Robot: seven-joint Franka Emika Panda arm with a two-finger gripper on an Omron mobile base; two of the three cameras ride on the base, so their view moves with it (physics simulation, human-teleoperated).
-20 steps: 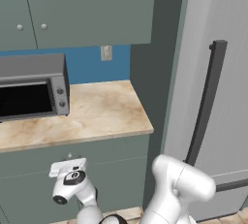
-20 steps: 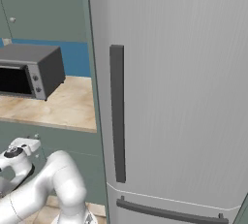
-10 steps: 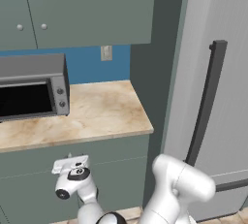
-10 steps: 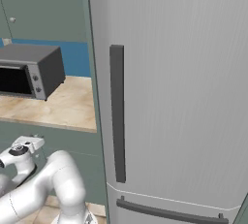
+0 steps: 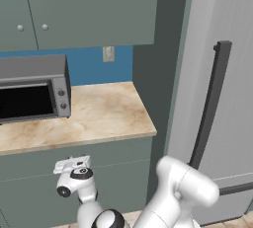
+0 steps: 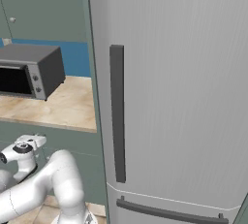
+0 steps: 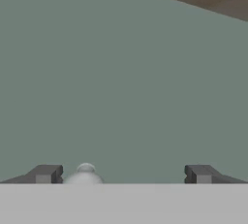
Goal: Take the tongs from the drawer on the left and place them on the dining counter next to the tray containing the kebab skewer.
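Note:
My gripper (image 7: pixel 121 174) stands open, close in front of the grey-green drawer front (image 7: pixel 121 72). The drawer's small round silver knob (image 7: pixel 85 169) sits low between the two dark fingertips (image 7: pixel 46 173), nearer the left one and touching neither. From the base cameras, my wrist (image 5: pixel 74 172) hangs just under the short beige counter, against the drawer panel (image 5: pixel 118 154); the same wrist (image 6: pixel 23 149) shows at the left of the right base view. The tongs are hidden. The dining counter, the tray and the kebab skewer are out of view.
A grey toaster oven (image 5: pixel 32 89) stands on the short beige counter (image 5: pixel 99 116) above the drawer. A tall grey fridge (image 6: pixel 179 97) with a dark vertical handle (image 6: pixel 117 111) is on the right. Grey-green upper cabinets (image 5: pixel 89 10) hang over the counter.
My hand has risen slightly and come closer to the drawer front. The jaws have stayed wide apart.

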